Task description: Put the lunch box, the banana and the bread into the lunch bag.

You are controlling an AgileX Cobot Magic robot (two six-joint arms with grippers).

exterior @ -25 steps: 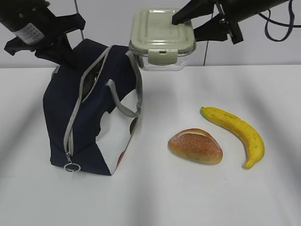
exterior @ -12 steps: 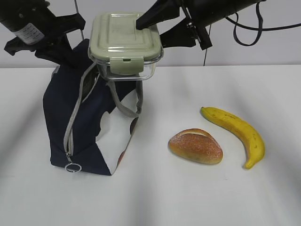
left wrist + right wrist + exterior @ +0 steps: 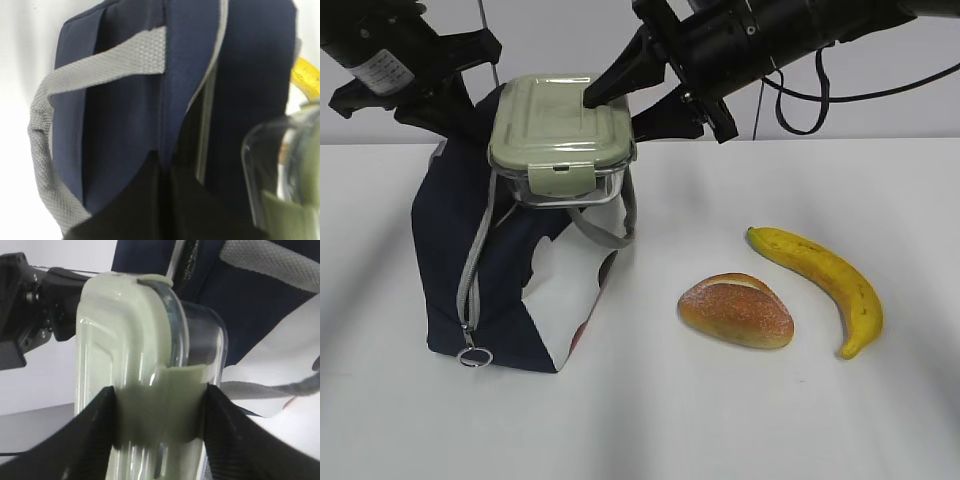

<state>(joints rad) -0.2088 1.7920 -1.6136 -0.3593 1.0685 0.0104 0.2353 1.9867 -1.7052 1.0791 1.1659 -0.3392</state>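
Observation:
My right gripper is shut on the lunch box, green lid up, and holds it over the open top of the navy lunch bag. In the right wrist view its fingers clamp the box on both sides. My left gripper is shut on the bag's top edge at the far left; in the left wrist view the closed jaws pinch the navy fabric. The bread and the banana lie on the table to the right of the bag.
The white table carries the bag at left and the food at right. A grey handle hangs down the bag's side, and the zipper's ring pull hangs at its lower front.
My right gripper has carried the lunch box to the left and down, from beside the bag to over its opening. The left gripper and the bag have stayed put.

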